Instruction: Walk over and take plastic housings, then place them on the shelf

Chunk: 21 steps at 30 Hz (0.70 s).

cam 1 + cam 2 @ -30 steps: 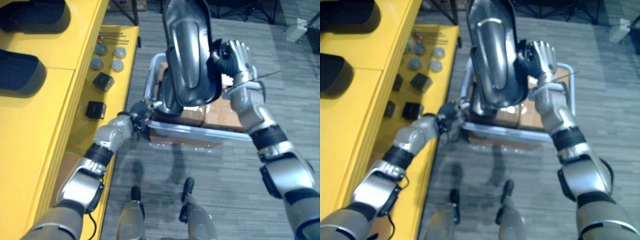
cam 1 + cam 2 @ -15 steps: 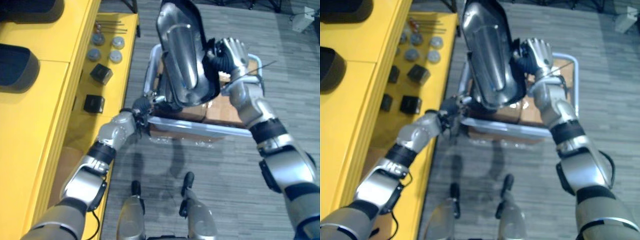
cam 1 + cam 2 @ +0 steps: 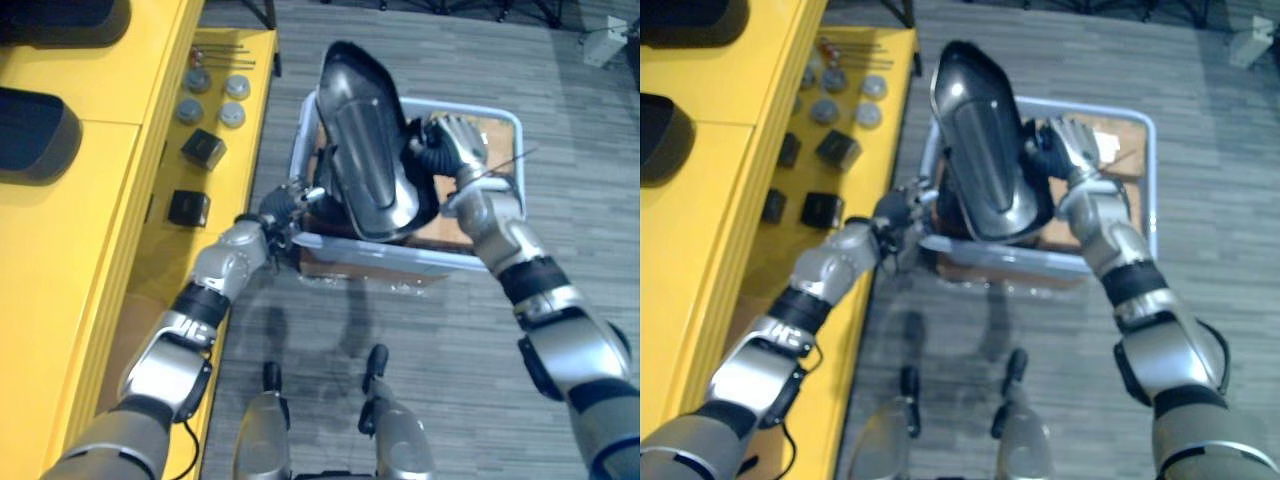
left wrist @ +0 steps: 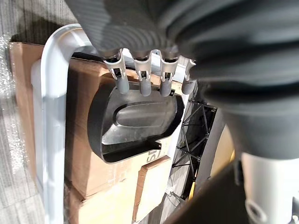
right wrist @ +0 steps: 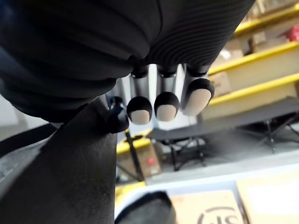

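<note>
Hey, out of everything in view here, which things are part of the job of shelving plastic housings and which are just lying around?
Part of the job: the dark housing held over the bin by the right hand, left hand by its lower end; the yellow shelf.
Lying about: black boxes, grey discs, thin rods on the shelf; cardboard boxes in the bin.

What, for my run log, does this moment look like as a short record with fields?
held item: plastic housing, tilted, above the bin
right hand: curled round the housing's upper edge
left hand: fingers straight, at the housing's lower end, by the bin's near corner
bin: grey, cardboard boxes inside
shelf: yellow, on the robot's left, holding black blocks and grey discs
task state: housing not yet on the shelf
</note>
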{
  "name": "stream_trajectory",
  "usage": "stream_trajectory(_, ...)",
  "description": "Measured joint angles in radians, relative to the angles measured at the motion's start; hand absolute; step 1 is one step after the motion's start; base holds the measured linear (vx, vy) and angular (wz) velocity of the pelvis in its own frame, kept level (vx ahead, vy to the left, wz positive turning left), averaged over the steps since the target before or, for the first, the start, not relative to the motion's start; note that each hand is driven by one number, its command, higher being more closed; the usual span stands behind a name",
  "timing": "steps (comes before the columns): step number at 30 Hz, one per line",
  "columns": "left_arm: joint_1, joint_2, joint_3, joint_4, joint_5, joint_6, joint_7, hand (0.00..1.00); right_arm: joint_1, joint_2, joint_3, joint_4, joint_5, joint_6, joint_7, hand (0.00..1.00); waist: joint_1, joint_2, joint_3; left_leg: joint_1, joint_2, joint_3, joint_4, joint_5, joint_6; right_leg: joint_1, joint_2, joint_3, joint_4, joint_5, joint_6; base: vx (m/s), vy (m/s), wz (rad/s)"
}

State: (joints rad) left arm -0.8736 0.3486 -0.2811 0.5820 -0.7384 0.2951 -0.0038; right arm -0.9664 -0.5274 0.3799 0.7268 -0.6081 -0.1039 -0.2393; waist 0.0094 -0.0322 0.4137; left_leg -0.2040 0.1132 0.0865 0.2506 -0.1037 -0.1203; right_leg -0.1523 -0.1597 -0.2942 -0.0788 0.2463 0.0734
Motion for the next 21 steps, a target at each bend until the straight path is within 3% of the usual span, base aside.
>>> stream_trajectory(10, 0.0, 0.004, -0.005, -0.001, 0.006, -0.005, -0.012, 0.0, 0.018, -0.002, 0.039, -0.006, -0.004, -0.04, -0.012, 1.0, 0.001, 0.0, 0.0, 0.011, 0.0, -0.005, -0.004, 0.001, -0.001, 0.011, 0.001, -0.001, -0.001, 0.0, 0.0, 0.0, 0.0, 0.0)
stream_trajectory(21, 0.012, -0.012, -0.048, 0.047, 0.13, 0.017, -0.021, 0.0, 0.018, 0.032, 0.047, -0.006, -0.004, -0.048, -0.023, 1.0, 0.004, -0.003, -0.002, 0.011, -0.001, -0.019, -0.022, 0.016, -0.004, 0.011, 0.003, -0.007, -0.001, 0.0, 0.0, 0.0, -0.003, 0.02)
